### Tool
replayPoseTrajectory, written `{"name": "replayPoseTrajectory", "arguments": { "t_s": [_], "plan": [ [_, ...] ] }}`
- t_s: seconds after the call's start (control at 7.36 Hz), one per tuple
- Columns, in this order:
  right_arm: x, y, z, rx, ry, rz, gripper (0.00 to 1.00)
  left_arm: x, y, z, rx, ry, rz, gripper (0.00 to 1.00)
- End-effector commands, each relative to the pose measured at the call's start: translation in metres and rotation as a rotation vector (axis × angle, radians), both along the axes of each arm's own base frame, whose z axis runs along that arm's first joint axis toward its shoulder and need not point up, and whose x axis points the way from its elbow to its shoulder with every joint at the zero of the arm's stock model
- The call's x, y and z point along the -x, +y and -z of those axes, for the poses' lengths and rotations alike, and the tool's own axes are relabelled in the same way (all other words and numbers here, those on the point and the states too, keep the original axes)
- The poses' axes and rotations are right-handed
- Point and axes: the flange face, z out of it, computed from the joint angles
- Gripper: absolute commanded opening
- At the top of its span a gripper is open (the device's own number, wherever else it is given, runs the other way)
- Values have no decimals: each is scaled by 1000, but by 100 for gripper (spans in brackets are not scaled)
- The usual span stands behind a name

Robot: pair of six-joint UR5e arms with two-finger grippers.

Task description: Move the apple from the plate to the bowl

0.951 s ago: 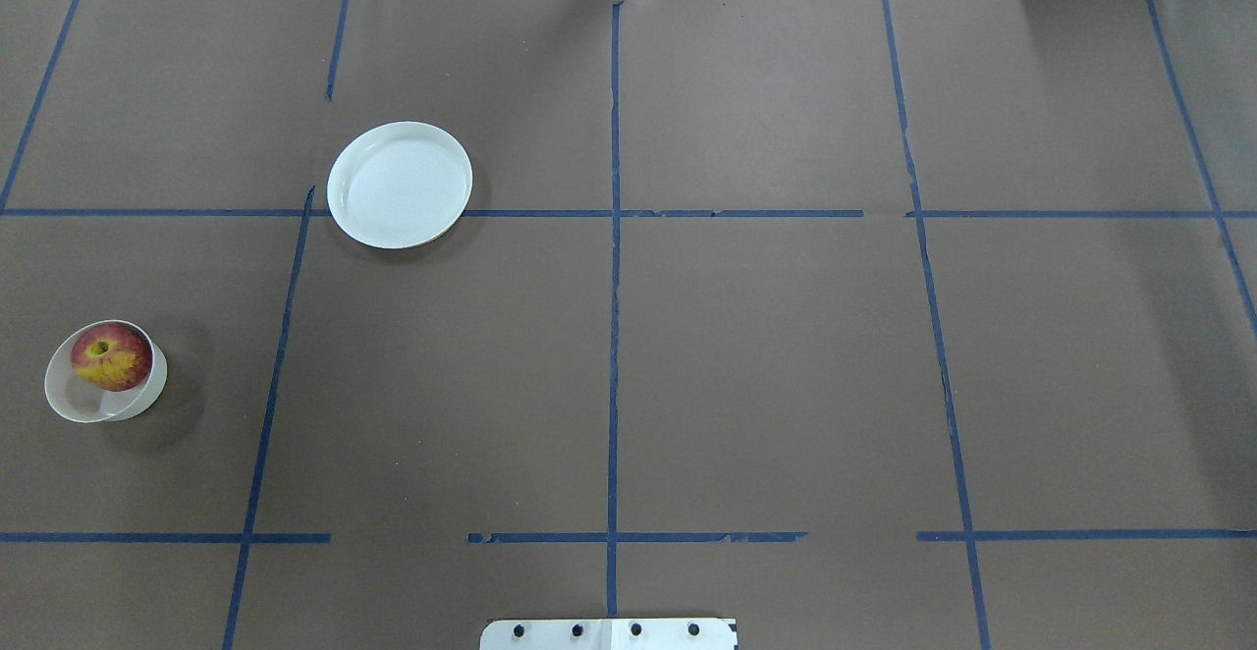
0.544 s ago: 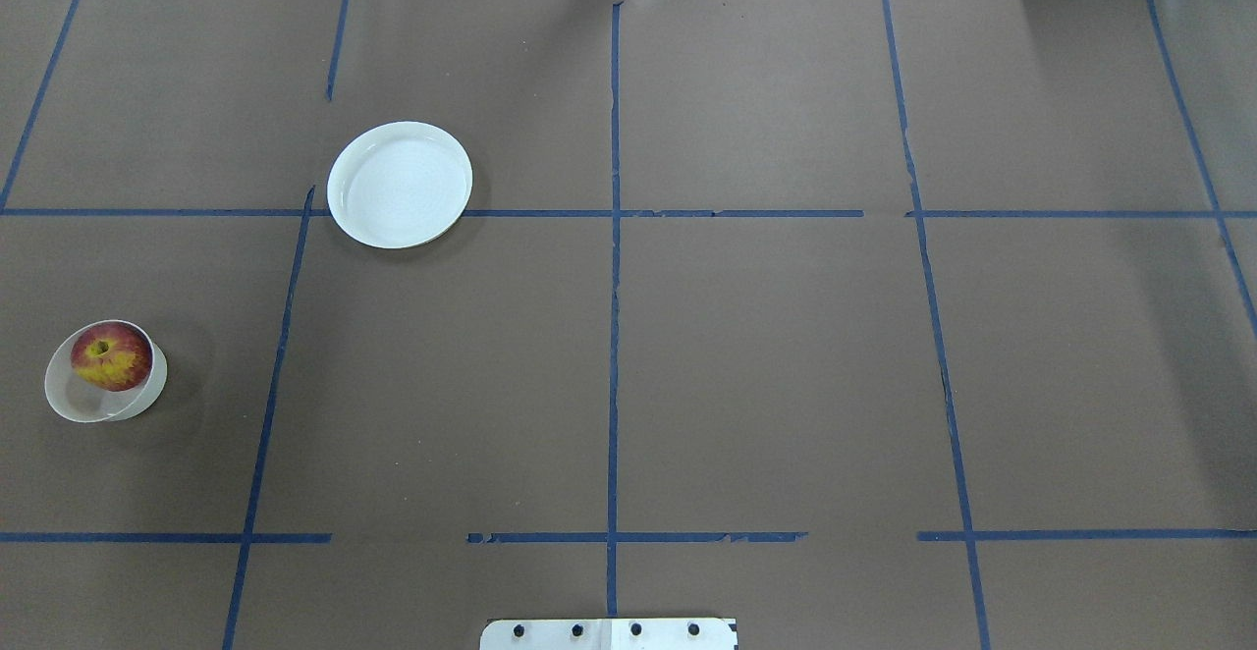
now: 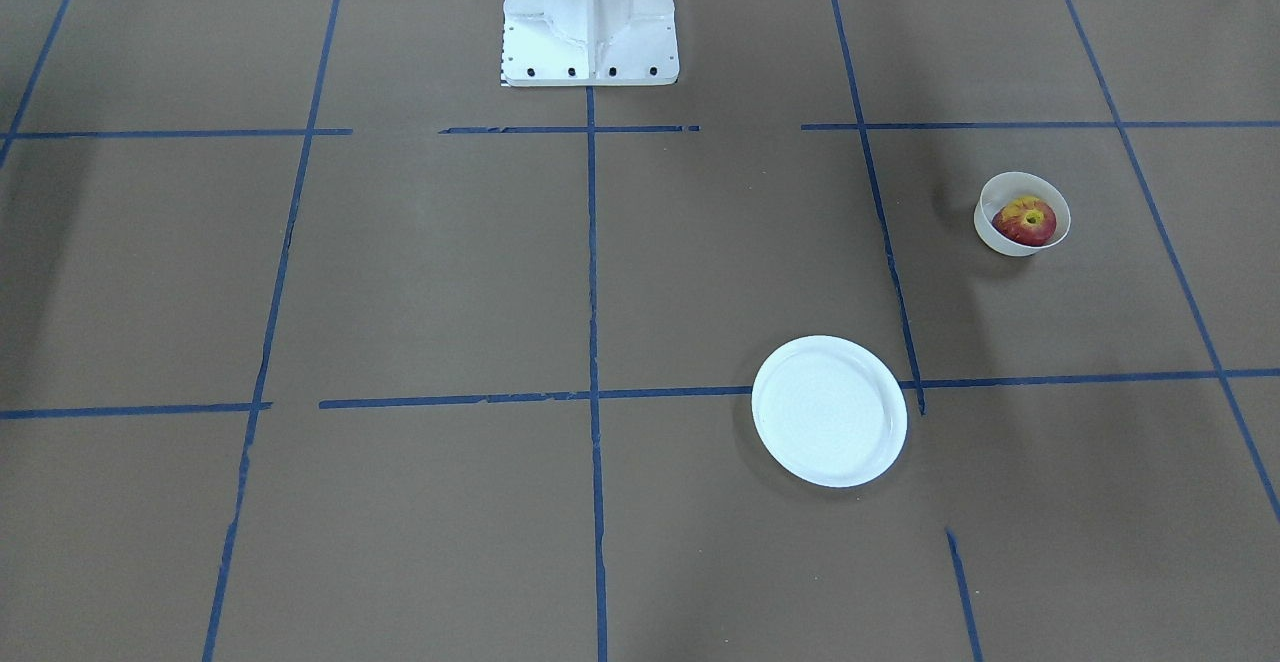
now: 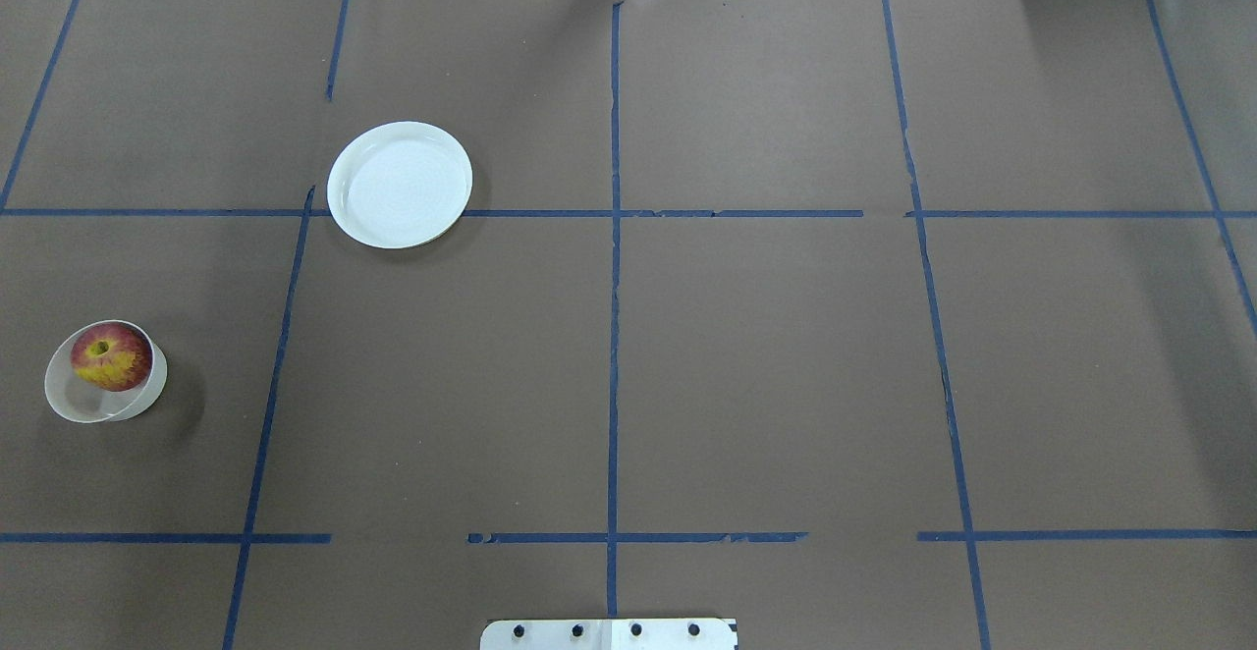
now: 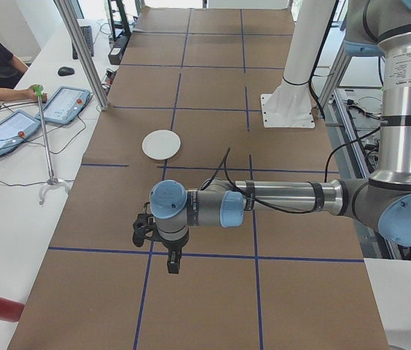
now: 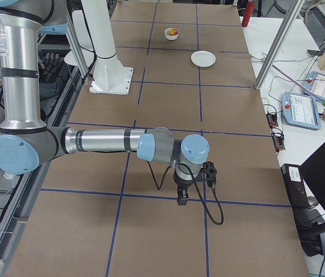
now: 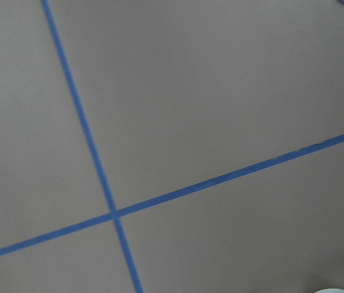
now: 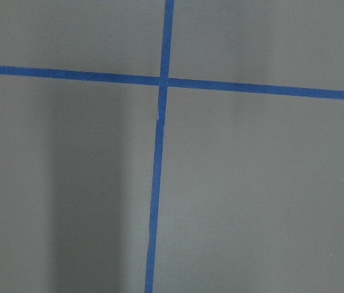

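Small red-and-yellow apple point(image 4: 111, 356) sits inside the small deep off-white bowl point(image 4: 74, 401), lower left of the overhead view. The flat round white plate point(image 4: 400, 185) lies well apart, upper left. The left gripper point(image 5: 172, 264) and the right gripper point(image 6: 182, 198) hang over the brown tabletop point(image 4: 766, 355); whether their fingers are released or clenched cannot be told.

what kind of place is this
Most likely a robotics lab test cell: a large table papered brown and marked with a blue tape grid, industrial robot arms reaching over it, and teach pendants on a side bench.
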Motion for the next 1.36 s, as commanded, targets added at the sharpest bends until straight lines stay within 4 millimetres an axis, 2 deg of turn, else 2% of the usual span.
{"name": "replayPoseTrajectory", "arguments": {
  "t_s": [0.0,0.68,1.22],
  "plan": [
    [0,0,0,0,0,0,100,1,7,-6,10,-2,2,100],
    [0,0,0,0,0,0,100,0,1,6,-26,2,-8,100],
    [0,0,0,0,0,0,100,-1,0,7,-28,4,-9,100]
  ]
}}
